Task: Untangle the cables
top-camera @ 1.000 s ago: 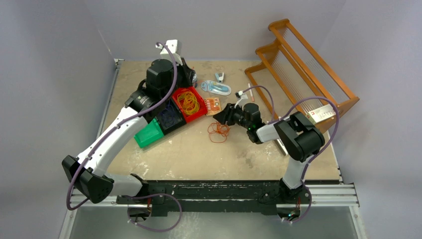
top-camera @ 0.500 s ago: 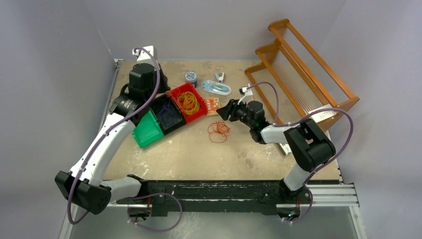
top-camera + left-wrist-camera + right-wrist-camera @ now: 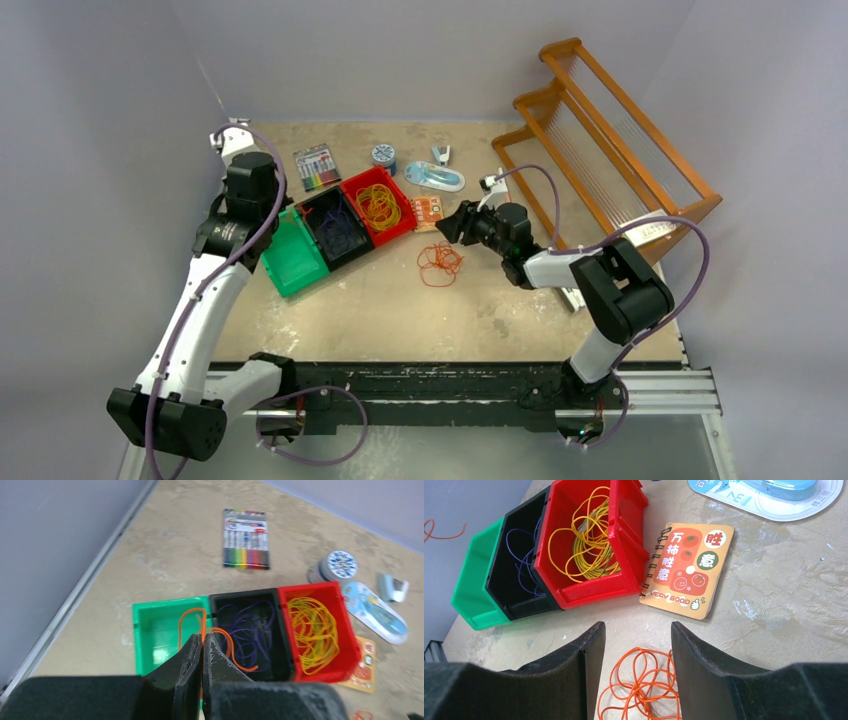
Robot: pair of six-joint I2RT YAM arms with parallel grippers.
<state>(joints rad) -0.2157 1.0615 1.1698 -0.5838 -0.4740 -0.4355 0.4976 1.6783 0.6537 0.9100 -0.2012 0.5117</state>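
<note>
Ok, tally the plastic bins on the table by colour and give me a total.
Green bin: 1
Black bin: 1
Red bin: 1
Total: 3

Bare tabletop point(image 3: 380, 310) lies in front of the red bin point(image 3: 396, 234), where loose orange cables point(image 3: 440, 264) sit; black bin point(image 3: 350, 258) and green bin point(image 3: 300, 278) crowd its left, a notebook point(image 3: 428, 212) its right, marker pack point(image 3: 316, 167) and tape roll point(image 3: 383, 155) behind.
</note>
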